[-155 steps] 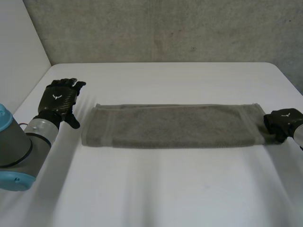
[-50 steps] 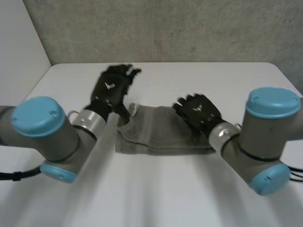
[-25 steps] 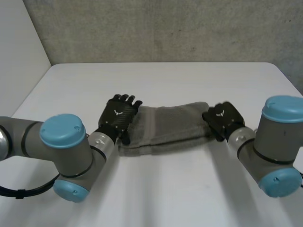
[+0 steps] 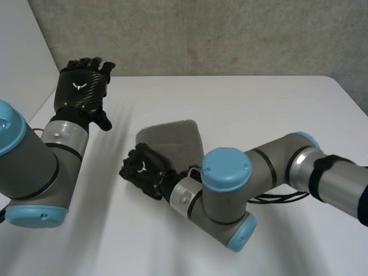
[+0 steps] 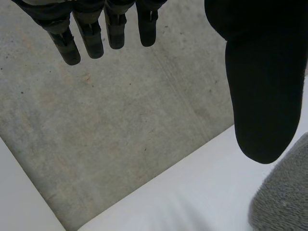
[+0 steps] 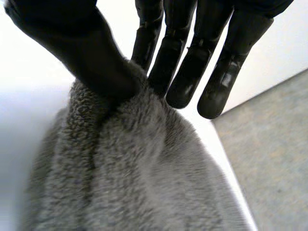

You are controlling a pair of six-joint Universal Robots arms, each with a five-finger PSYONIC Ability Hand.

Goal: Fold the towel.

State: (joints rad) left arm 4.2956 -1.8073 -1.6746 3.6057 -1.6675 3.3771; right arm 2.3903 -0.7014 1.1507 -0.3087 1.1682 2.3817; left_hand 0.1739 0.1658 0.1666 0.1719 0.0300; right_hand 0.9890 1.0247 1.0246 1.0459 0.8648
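Observation:
The grey towel (image 4: 175, 137) lies folded into a short stack near the middle of the white table (image 4: 264, 103). My right arm reaches across over it, and my right hand (image 4: 144, 171) sits at the towel's near left edge. In the right wrist view a ridge of towel (image 6: 134, 178) is pinched between the thumb and the straight fingers (image 6: 185, 62). My left hand (image 4: 80, 92) is raised above the table's far left, apart from the towel, its fingers (image 5: 86, 33) straight and empty. A towel corner (image 5: 284, 197) shows beyond its thumb.
A concrete wall (image 4: 201, 34) runs behind the table's far edge, and a white wall (image 4: 23, 63) stands at the left. My right arm's wrist joints hang over the near middle of the table.
My right hand has swept left with the towel's end, folding the towel shorter. My left hand has lifted off the towel's left end and gone up to the far left.

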